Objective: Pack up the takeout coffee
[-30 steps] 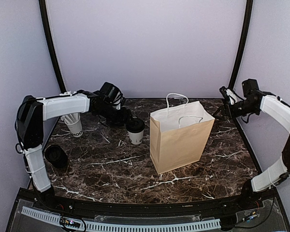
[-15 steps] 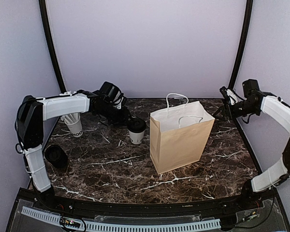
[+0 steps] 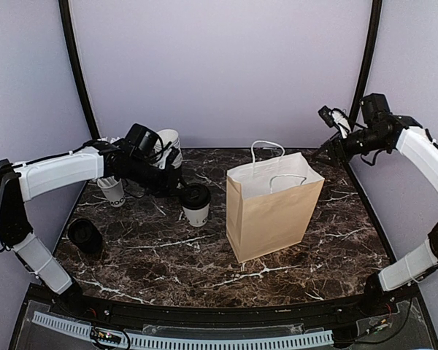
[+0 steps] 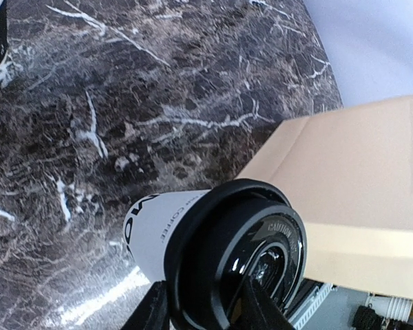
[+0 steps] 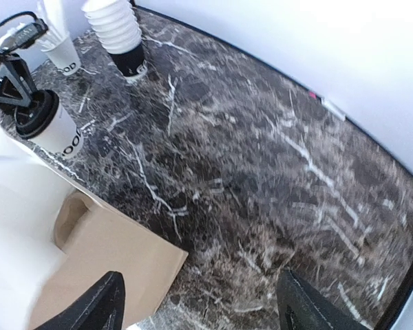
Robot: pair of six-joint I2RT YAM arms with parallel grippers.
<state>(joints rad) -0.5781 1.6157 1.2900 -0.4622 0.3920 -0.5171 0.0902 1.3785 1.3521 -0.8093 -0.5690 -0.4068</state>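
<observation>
The takeout coffee [image 3: 198, 214] is a small white cup with a black lid, standing left of the brown paper bag [image 3: 274, 208]. My left gripper [image 3: 187, 194] is partly open and opening at the lid. In the left wrist view the cup [image 4: 157, 230] lies across the frame between both fingers [image 4: 150, 313], with the bag [image 4: 358, 179] just behind. Whether the cup still touches the marble I cannot tell. My right gripper [image 3: 327, 152] hangs open and empty above the bag's back right corner. Its wrist view looks down on the bag [image 5: 103, 254] and the cup [image 5: 51, 127].
A stack of lidless white cups [image 3: 169, 142] stands behind the left gripper. A white cup of sticks [image 3: 113, 191] is at the far left, and black lids [image 3: 84, 235] lie nearer the left edge. The bag's mouth is open, handles up [image 3: 267, 146].
The left gripper closed on the coffee's lid and drew the cup slightly left and nearer, while its arm swung outward. The right gripper rose and tilted up beside the bag.
</observation>
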